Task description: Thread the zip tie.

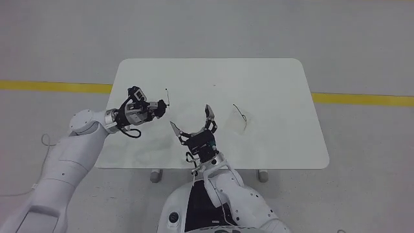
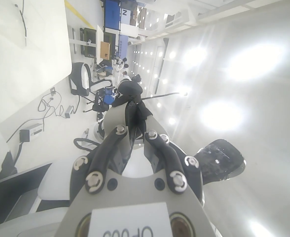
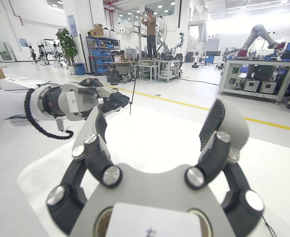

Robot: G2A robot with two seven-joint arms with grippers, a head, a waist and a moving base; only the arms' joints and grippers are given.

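Top view puts the zip tie [image 1: 167,97] upright, long axis vertical, clamped near its lower end in the left gripper [image 1: 158,109], above the table [image 1: 272,77] and inside its left edge. Close beside it, the right gripper [image 1: 192,120] hangs with fingers spread wide by the near edge. A second zip tie [image 1: 240,113] lies flat off to that gripper's right.

One zip tie [image 1: 167,97], thin, black and straight, stood nearly upright above the left part of the table [image 1: 272,84]. It was pinched near its lower end in the left gripper [image 1: 162,107], and a short tail hung below the grip, clear of the surface. A second zip tie [image 1: 240,112], black and gently curved with its ends apart, lay flat just right of the table's middle, well apart from the first.
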